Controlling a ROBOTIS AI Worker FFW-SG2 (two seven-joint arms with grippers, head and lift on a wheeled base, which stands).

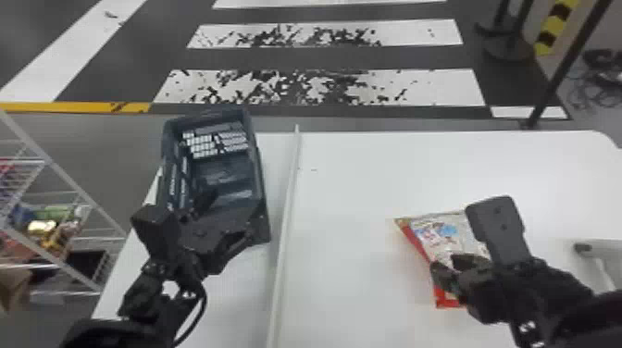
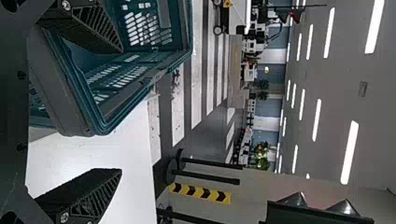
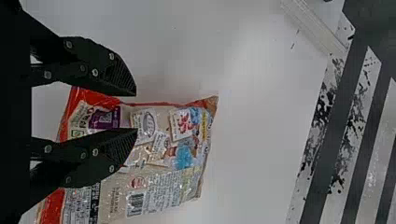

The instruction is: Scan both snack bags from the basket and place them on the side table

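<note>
— Looked forward and down from the head?
— From the left wrist, faced outward past the nearby basket (image 2: 140,78).
— From the right?
— Peered closely down at the snack bag (image 3: 187,140); shared both with the head view.

Head view's kinda rough: the left gripper (image 1: 217,226) covers the near end of the basket (image 1: 260,185), and the right gripper (image 1: 451,268) blocks a good chunk of the snack bag (image 1: 439,240). The wire rack (image 1: 69,185) gets chopped off by the left edge and the goods (image 1: 41,226) on it are too blurry to tell, same deal with some pale thing (image 1: 604,250) cut off at the right edge. Left wrist view crops the basket too, and in the right wrist one the bag's bottom corner runs out of frame.
</note>
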